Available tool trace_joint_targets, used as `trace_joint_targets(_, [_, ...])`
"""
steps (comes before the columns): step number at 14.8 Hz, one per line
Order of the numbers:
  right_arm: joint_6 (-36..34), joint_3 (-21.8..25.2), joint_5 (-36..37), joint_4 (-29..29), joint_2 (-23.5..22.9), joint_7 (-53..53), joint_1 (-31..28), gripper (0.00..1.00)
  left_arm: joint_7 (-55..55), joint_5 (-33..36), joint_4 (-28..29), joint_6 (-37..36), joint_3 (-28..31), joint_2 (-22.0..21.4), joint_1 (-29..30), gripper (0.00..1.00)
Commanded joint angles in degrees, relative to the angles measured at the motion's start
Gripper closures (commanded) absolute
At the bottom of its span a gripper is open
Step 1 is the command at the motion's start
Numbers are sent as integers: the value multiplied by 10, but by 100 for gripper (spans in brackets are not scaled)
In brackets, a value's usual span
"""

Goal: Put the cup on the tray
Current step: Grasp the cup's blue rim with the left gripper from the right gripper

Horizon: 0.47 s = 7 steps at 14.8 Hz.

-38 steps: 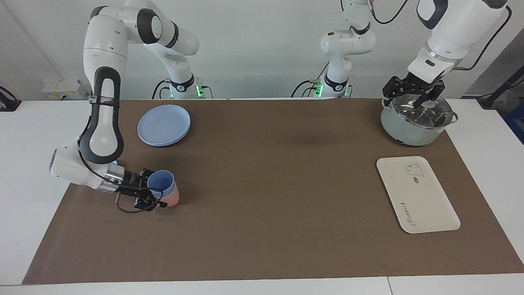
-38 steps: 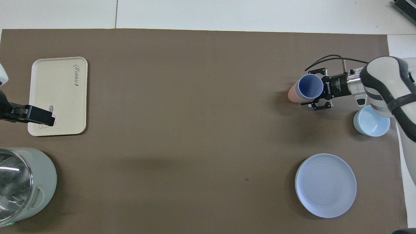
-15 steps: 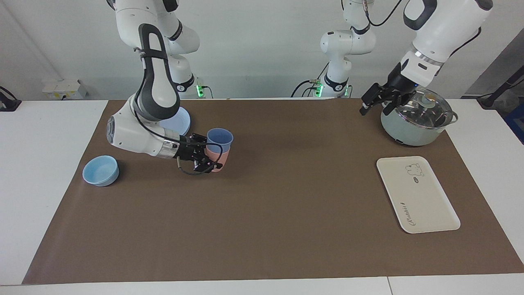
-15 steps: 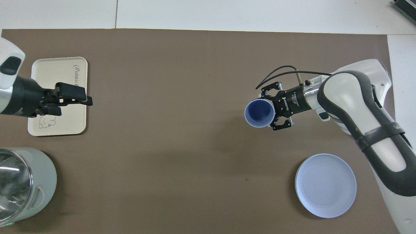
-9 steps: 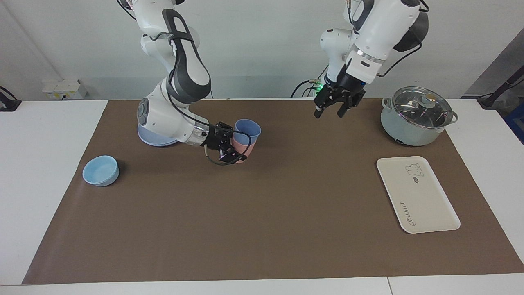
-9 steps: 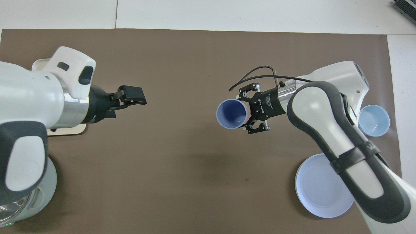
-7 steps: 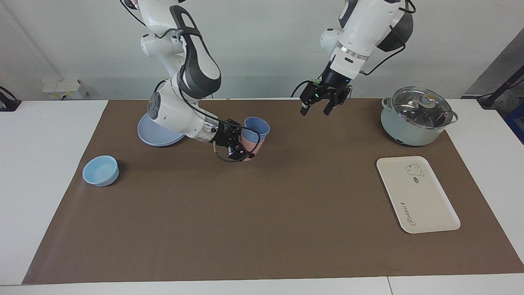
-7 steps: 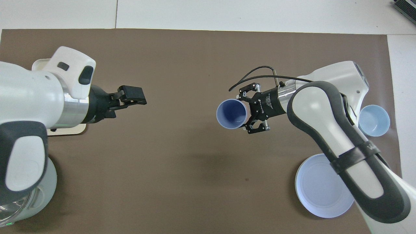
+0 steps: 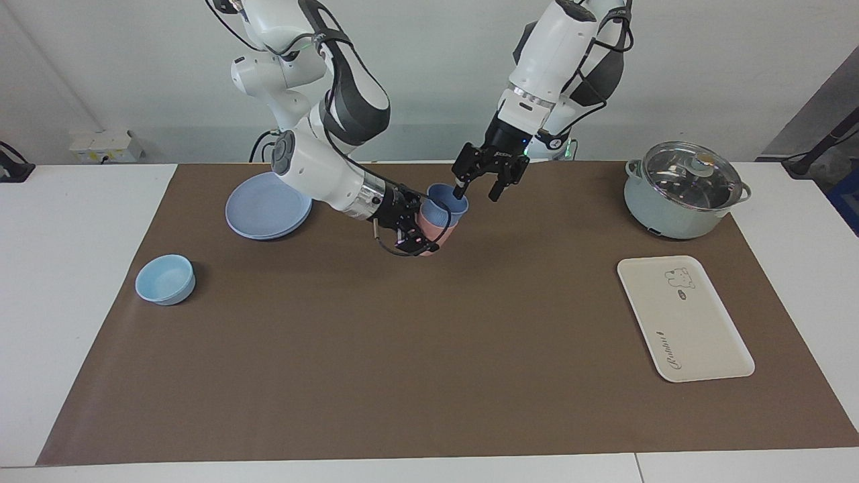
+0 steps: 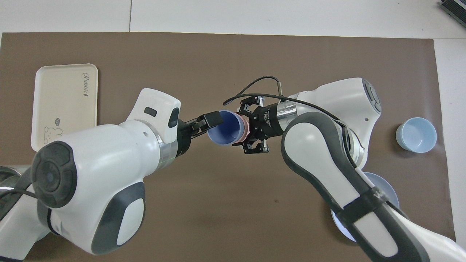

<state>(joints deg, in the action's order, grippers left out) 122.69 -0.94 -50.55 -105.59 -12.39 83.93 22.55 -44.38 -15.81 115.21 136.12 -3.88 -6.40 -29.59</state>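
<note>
The cup is up in the air over the middle of the brown mat, nested mouth-up and tilted inside a pink cup. It is not on the tray, which lies bare on the mat at about four o'clock from the cup in the facing view, toward the left arm's end of the table.

The right gripper is clamped around the pink cup and so carries both cups. The left gripper meets it over the mat with its fingers spread wide. One finger sits at the blue rim, at about two o'clock of the cup's mouth in the facing view. Whether it touches the rim I cannot tell.

So I judge the task to be at the hand-over. The left gripper has not yet closed on the cup, and what is left is to pull it free of the pink one, carry it over and set it on the tray.

In the facing view, a lidded pot stands at three o'clock from the cup, a blue plate at nine and a light-blue bowl at eight.
</note>
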Motion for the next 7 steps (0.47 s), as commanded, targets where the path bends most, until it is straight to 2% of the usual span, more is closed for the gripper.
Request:
trace_joint_targets(1, [5, 1, -16, -6, 11, 4, 0, 100, -14, -7, 8, 37, 10, 13, -20, 19])
trace_joint_targets(4, [5, 1, -16, -7, 18, 5, -1, 100, -15, -7, 10, 37, 10, 24, -22, 39])
trace_joint_targets(6, [5, 1, -16, -8, 21, 2, -1, 100, -19, -7, 8, 37, 10, 25, -22, 87])
trace_joint_targets(7, [5, 1, -16, -8, 21, 2, 0, 100, -19, -7, 8, 37, 10, 25, -22, 100])
